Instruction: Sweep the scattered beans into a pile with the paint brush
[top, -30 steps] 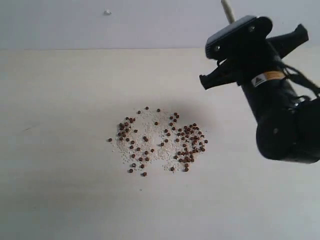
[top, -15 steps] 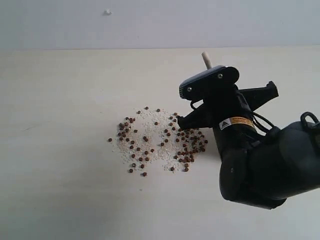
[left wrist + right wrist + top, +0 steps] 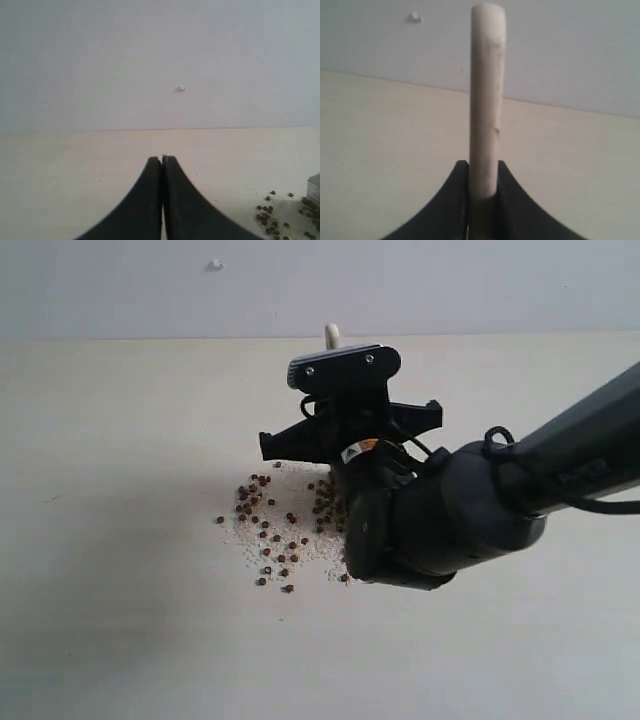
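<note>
So the right gripper (image 3: 482, 172) is squeezed narrow around the pale cream wooden handle of the wide flat paint brush (image 3: 487, 100); the handle stands straight up between the jaws. The left gripper (image 3: 162, 165) is pressed fully together with nothing in it, well above the table and off to the side.

The tiny round reddish-brown beans (image 3: 262, 530) lie scattered over a dusting of tiny white grains (image 3: 300, 545) in the middle of the pale beige tabletop (image 3: 120, 620); the ones on show sit just left of the bulky dark right arm (image 3: 450, 520) in the exterior view, with a denser bunch right up against it.

What I'd worry about:
- These beans are round, so a quick or heavy stroke could flick them outward instead of herding them.
- Pressing down too hard would probably splay the bristles and let beans slip past the edges.
- A sideways load might twist the smooth handle in that grip.
- The stragglers at the far left edge look easy to miss.

Hard to see:
- The bristles and ferrule are completely behind the arm in the exterior view, so I can't tell if the brush is touching the table.
- The right side of the scatter is blocked too.
- The left wrist view only catches a few beans plus a silvery corner (image 3: 315, 187) cut off at the frame edge; maybe it's the ferrule, can't say.
- The right wrist view shows no beans at all.
</note>
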Available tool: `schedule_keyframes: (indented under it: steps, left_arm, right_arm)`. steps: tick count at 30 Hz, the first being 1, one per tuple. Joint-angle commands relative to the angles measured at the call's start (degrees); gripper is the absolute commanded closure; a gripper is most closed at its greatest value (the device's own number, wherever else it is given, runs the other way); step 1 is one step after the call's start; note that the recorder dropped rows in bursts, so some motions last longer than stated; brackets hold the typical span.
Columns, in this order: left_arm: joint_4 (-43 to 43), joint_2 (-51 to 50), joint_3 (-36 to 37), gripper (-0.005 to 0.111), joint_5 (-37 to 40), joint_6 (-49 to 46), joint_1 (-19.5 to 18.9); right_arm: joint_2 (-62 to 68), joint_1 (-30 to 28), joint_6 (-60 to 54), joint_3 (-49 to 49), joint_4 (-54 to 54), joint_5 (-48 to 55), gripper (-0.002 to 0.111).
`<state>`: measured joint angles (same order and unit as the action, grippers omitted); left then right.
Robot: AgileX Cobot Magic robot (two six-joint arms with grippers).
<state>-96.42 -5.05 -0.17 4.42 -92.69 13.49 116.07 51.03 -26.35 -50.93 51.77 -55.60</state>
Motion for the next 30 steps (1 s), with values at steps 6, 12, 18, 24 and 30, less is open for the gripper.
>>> schedule_keyframes:
  steps: [6,12,18,24,30]
  left_arm:
    - [0.0,0.4,0.2,0.107,-0.1,-0.1,0.3]
    - [0.0,0.4,0.2,0.107,-0.1,-0.1,0.3]
    - [0.0,0.4,0.2,0.107,-0.1,-0.3,0.3]
    - [0.0,0.4,0.2,0.107,-0.1,-0.1,0.3]
    - [0.0,0.4,0.2,0.107,-0.1,-0.2,0.3]
  right_arm:
    - [-9.4,0.3,-17.2,-2.0,9.5,1.1,0.108]
    - [-11.3,-0.2,-30.4,-2.0,8.8,-2.4,0.108]
    - [-9.2,-5.3,-25.1,-2.0,-6.5,3.2,0.108]
    - [-2.3,-13.8,-10.4,-2.0,-35.3,3.2,0.108]
    - [4.7,-22.0,4.4,-5.4,-62.6,1.1,0.108]
